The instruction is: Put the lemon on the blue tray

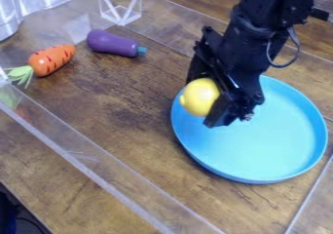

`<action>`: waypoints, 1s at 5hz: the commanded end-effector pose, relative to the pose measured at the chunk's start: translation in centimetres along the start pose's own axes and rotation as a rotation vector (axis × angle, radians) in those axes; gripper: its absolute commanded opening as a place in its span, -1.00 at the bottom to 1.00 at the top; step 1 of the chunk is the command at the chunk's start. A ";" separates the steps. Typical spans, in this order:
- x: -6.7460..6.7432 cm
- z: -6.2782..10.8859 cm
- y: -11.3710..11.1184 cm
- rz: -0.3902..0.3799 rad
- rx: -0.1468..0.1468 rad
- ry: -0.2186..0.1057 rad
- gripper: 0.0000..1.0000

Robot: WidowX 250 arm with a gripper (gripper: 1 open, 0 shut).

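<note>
The yellow lemon (200, 97) is pinched in my black gripper (208, 99), which is shut on it. It hangs just over the left rim of the blue tray (279, 140), a wide round light-blue plate at the right of the wooden table. The arm comes down steeply from the top right and hides the back left part of the tray. Whether the lemon touches the tray I cannot tell.
A purple eggplant (115, 44) lies at the upper left and an orange carrot (53, 59) with a green top further left. A clear plastic barrier (97, 155) runs along the table's front, and a clear stand (120, 6) sits at the back.
</note>
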State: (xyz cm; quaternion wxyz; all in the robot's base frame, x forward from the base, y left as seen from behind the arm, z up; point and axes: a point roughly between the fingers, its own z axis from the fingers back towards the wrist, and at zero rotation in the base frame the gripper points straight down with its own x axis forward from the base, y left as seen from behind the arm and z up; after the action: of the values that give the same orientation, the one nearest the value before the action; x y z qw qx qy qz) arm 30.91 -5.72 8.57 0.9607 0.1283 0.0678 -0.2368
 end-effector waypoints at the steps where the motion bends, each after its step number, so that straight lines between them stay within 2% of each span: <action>1: 1.1 1.5 -0.2 0.006 0.006 -0.077 -1.00; 3: 1.9 0.7 -0.6 0.009 -0.015 -0.097 -1.00; 4: 2.1 0.4 -0.7 0.009 -0.027 -0.105 1.00; 5: 2.1 0.3 -0.5 0.020 -0.035 -0.106 1.00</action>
State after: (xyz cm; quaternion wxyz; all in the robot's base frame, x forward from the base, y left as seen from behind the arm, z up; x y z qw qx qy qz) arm 31.77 -6.86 6.71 0.9653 0.1022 0.0499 -0.2350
